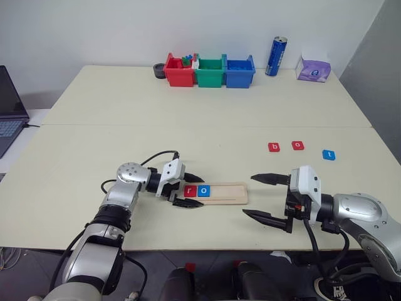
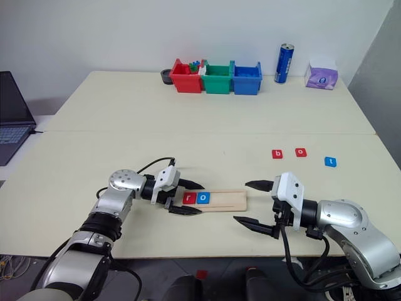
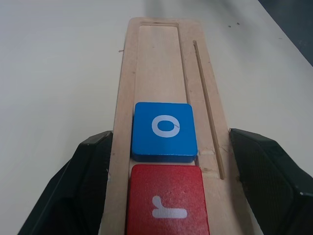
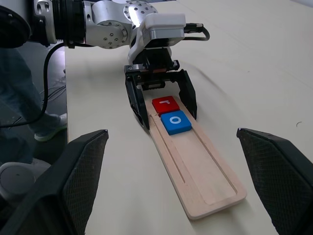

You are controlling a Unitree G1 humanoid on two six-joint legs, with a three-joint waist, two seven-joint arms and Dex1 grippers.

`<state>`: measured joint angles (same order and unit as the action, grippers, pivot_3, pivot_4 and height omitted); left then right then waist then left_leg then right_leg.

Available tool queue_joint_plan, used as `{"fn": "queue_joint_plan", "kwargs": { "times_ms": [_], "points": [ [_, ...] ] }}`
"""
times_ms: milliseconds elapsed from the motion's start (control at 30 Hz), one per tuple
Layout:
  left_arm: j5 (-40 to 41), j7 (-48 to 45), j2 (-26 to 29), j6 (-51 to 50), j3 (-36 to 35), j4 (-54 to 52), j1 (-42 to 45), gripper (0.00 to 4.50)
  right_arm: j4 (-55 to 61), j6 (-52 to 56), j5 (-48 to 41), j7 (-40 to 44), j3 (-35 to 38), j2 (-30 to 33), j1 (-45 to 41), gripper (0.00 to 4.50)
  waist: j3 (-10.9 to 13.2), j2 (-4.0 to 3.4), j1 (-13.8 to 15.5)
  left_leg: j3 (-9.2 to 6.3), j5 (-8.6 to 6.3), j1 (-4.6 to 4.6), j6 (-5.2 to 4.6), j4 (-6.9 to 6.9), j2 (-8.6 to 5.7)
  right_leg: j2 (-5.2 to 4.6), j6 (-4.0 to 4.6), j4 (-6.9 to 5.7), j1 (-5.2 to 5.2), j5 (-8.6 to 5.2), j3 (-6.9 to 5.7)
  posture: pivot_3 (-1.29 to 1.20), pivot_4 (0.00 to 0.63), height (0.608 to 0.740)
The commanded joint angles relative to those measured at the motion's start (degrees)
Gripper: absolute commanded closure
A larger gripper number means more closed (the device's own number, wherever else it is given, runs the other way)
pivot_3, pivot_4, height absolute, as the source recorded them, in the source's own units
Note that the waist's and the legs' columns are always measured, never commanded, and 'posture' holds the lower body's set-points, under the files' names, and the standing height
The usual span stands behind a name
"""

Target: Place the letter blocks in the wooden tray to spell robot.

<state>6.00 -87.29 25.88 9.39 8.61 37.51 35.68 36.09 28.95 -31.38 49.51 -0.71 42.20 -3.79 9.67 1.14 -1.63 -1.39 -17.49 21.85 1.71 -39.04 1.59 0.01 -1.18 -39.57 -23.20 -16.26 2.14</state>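
Observation:
The wooden tray (image 1: 229, 192) lies near the table's front edge, with a red "r" block (image 1: 190, 190) and a blue "o" block (image 1: 203, 190) side by side at its left end. My left gripper (image 1: 200, 191) is shut on the tray's left end, one finger (image 3: 83, 181) against each long side, beside the two blocks. My right gripper (image 1: 249, 195) stands open just off the tray's right end, with nothing between its fingers. Loose on the table at the right lie a red "b" (image 1: 274, 147), a red "o" (image 1: 298, 145) and a blue "t" (image 1: 329, 154).
Red (image 1: 178, 73), green (image 1: 209, 74) and blue (image 1: 239, 74) bins stand in a row at the back, with a black round object (image 1: 160, 71) to their left. A blue can (image 1: 276, 56) and a purple tissue pack (image 1: 313, 68) stand back right. A laptop (image 1: 9, 113) sits at the far left.

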Motion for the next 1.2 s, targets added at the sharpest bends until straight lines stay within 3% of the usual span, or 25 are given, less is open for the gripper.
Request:
{"fn": "queue_joint_plan", "kwargs": {
  "times_ms": [33, 1200],
  "points": [
    [0.72, 0.68, -0.76, 0.34, 0.71, -1.99, 0.23, 1.12, 0.87, -1.07, 0.11, -0.47, 0.27, -0.56, -1.2, 0.0, 0.0, 0.0, 0.0, 0.0, 0.0, 0.0, 0.0, 0.0, 0.0, 0.0, 0.0, 0.0, 0.0, 0.0, 0.0, 0.0, 0.15, 0.74],
    [0.25, 2.87, -1.63, 0.44, 2.76, -3.14, 0.24, 1.12, 0.31, -1.38, 1.5, -1.22, -1.29, -2.57, -2.07, 0.0, 0.0, -0.01, 0.02, 0.01, 0.0, -0.02, 0.0, 0.0, -0.01, -0.01, 0.0, -0.02, 0.0, 0.0, 0.0, 0.0, 0.15, 0.74]
  ]
}}
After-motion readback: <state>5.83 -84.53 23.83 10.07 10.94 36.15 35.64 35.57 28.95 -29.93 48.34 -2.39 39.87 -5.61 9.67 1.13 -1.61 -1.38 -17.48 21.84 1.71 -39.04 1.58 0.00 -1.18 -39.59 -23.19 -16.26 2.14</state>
